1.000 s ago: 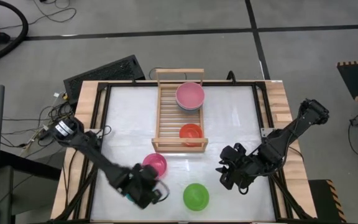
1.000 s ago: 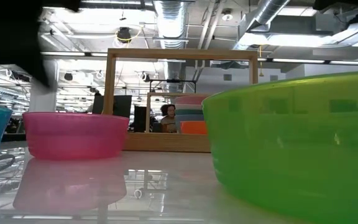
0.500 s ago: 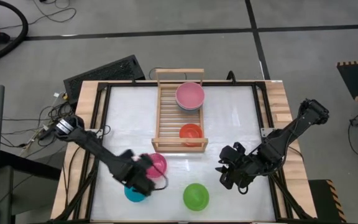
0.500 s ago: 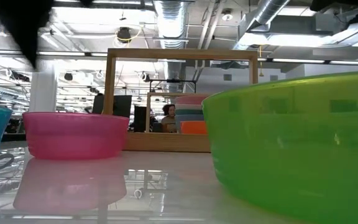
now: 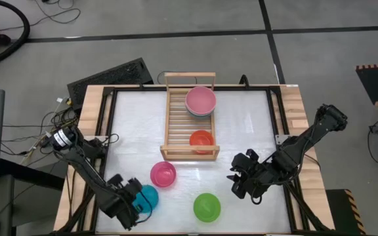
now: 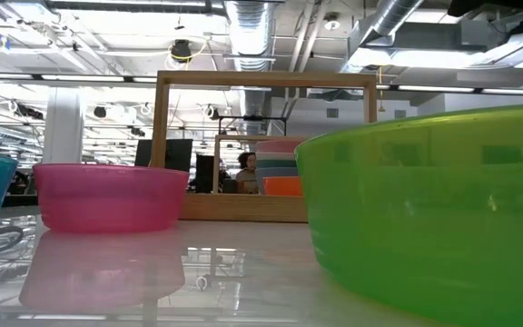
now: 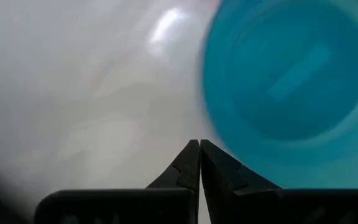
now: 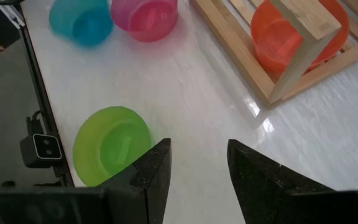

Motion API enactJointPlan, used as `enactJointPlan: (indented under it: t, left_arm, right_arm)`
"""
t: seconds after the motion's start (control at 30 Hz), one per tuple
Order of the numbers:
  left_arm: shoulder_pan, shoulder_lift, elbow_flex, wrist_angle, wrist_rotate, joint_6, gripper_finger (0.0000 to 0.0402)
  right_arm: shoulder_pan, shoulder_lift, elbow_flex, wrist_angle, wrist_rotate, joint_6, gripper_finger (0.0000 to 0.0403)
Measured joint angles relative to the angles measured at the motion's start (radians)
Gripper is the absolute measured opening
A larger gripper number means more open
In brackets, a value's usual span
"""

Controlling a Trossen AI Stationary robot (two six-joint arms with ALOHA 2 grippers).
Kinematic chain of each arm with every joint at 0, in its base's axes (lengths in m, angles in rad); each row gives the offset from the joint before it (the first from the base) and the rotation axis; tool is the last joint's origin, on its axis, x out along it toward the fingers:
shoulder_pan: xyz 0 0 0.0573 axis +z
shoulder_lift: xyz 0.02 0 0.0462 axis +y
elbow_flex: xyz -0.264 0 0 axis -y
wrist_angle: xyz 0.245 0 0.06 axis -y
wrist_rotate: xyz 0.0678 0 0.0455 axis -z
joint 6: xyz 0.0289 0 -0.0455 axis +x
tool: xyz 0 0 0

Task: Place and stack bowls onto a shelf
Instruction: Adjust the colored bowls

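The cyan bowl point(image 5: 147, 195) stands upright on the table near the near-left corner, with the magenta bowl point(image 5: 163, 174) and the lime green bowl point(image 5: 207, 206) beside it. My left gripper point(image 5: 126, 203) hovers at the cyan bowl's left side. It is shut, and in the left wrist view its gripper tips point(image 7: 199, 144) sit just beside the cyan bowl point(image 7: 291, 87). My right gripper point(image 5: 241, 180) waits open, right of the green bowl point(image 8: 110, 143). On the wooden shelf point(image 5: 176, 118) sit the orange-red bowl point(image 5: 201, 139) and a stack of larger bowls point(image 5: 200, 101), pink on top.
The shelf point(image 6: 266, 82) stands at the table's far middle, its near end bar just beyond the magenta bowl point(image 6: 107, 195). Bare tabletop lies left and right of the shelf. A keyboard point(image 5: 110, 77) and cables lie off the table's far-left corner.
My left gripper has moved off the spot over the cyan bowl and swung toward the table's left edge, uncovering that bowl. The bowls and my right arm have kept still.
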Motion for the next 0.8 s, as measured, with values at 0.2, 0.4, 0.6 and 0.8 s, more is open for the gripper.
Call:
enactJointPlan:
  t: [0.2,0.4,0.6,0.8]
  left_arm:
    - [0.058,0.004,-0.068,0.42,-0.102,0.082,0.0]
    - [0.211,0.006,-0.12,0.671,-0.216,0.192,0.0]
    - [0.356,0.004,-0.112,0.929,-0.222,0.44,0.0]
    - [0.388,-0.071,-0.007,0.603,-0.183,0.461,0.0]
  right_arm:
    - [0.005,0.0,0.0,0.0,0.0,0.012,0.0182]
    - [0.006,0.0,0.0,-0.002,0.0,0.0,0.0182]
    - [-0.001,0.0,0.0,-0.004,0.001,-0.004,0.0182]
    - [0.0,0.0,0.0,-0.003,0.001,-0.004,0.0182]
